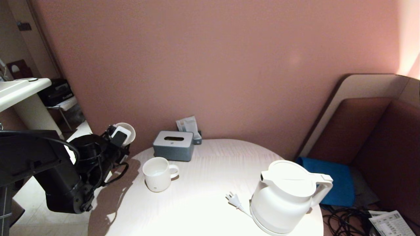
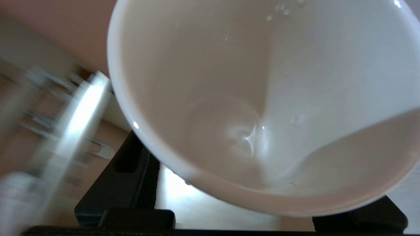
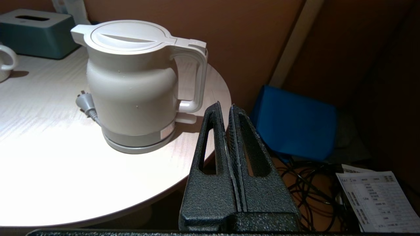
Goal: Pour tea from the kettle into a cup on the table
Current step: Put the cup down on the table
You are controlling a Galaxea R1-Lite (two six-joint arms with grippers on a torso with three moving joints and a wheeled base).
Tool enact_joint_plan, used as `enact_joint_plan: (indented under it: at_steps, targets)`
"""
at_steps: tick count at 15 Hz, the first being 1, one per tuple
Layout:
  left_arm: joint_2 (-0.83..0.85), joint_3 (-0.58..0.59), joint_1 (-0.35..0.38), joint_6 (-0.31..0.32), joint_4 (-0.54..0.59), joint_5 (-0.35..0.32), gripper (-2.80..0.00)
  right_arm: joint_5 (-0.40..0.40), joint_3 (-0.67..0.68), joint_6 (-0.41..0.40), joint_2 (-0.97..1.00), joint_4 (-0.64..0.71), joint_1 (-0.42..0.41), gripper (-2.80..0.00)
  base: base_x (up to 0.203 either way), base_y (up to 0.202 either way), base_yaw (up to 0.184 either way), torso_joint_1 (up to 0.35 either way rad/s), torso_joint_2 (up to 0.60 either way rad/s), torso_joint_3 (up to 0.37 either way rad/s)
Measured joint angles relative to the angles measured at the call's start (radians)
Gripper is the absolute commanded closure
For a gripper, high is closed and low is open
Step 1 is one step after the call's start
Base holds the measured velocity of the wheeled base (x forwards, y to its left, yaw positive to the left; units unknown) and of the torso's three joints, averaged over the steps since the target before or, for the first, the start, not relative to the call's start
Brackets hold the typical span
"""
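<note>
The cup [image 1: 128, 130] [image 2: 262, 98], a plain white tumbler, is tilted in my left gripper [image 1: 119, 137], which is shut on it beyond the left edge of the table [image 1: 203, 203]. Black fingers [image 2: 131, 167] flank the cup's sides, and a few drops cling inside it. The white kettle [image 1: 285, 196] [image 3: 131, 85] stands on its base at the table's front right, lid closed, handle facing right, with the plug [image 1: 233, 198] lying beside it. My right gripper [image 3: 224, 108] is shut and empty, just off the table's edge near the kettle's handle.
A white mug [image 1: 159, 173] with a handle stands at the table's left. Behind it is a grey tissue box [image 1: 174, 146]. To the right of the table are a blue cushion [image 1: 331, 183], floor cables [image 1: 347, 219] and a printed sheet [image 1: 390, 224].
</note>
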Motion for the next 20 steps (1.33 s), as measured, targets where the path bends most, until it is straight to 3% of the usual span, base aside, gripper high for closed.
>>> enact_joint_plan:
  at_steps: [3, 7, 13, 20]
  targets:
    - [0.032, 0.086, 0.003, -0.178, -0.002, 0.001, 0.00, 0.000, 0.000, 0.000, 0.000, 0.000, 0.000, 0.00, 0.000, 0.000, 0.000, 0.000, 0.00, 0.000]
    - [0.060, 0.159, 0.001, -0.336, -0.004, 0.000, 0.00, 0.000, 0.000, 0.000, 0.000, 0.000, 0.000, 0.00, 0.000, 0.000, 0.000, 0.000, 0.00, 0.000]
    - [0.036, 0.355, 0.001, -0.471, -0.044, -0.008, 0.00, 0.000, 0.000, 0.000, 0.000, 0.000, 0.000, 0.00, 0.000, 0.000, 0.000, 0.000, 0.00, 0.000]
    - [0.008, 0.548, -0.022, -0.536, -0.055, -0.082, 0.00, 0.000, 0.001, 0.000, 0.000, 0.000, 0.000, 0.00, 0.000, 0.000, 0.000, 0.000, 0.00, 0.000]
